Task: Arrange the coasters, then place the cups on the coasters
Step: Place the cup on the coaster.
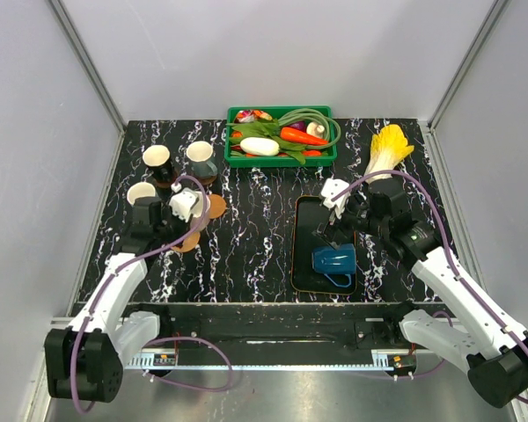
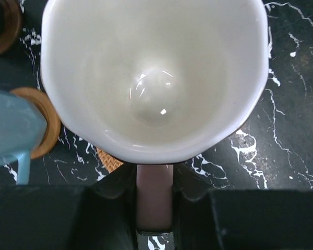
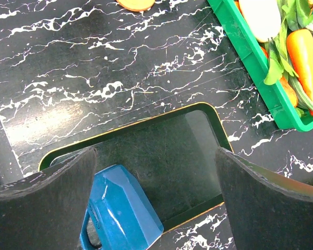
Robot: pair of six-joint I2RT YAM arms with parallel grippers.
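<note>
We note left pincer (image 2: 154, 187) clamped shut on pink handle of cream-lined cup (image 2: 154, 78). Cup at left side of desk (image 1: 255, 237), just beside orange coasters (image 1: 216, 207); whether lifted or resting, we cannot tell. Three more cups (image 1: 157, 158) stand behind. We note right pincer (image 3: 155, 156) spread wide, gripping nothing, above black tray (image 3: 211, 117). Blue cup (image 3: 120, 208) lies in tray.

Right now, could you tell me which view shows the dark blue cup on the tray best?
Top external: the dark blue cup shows whole, handle included, on the black tray. Right wrist catches only part, cut off by the frame edge; left wrist misses it.
</note>
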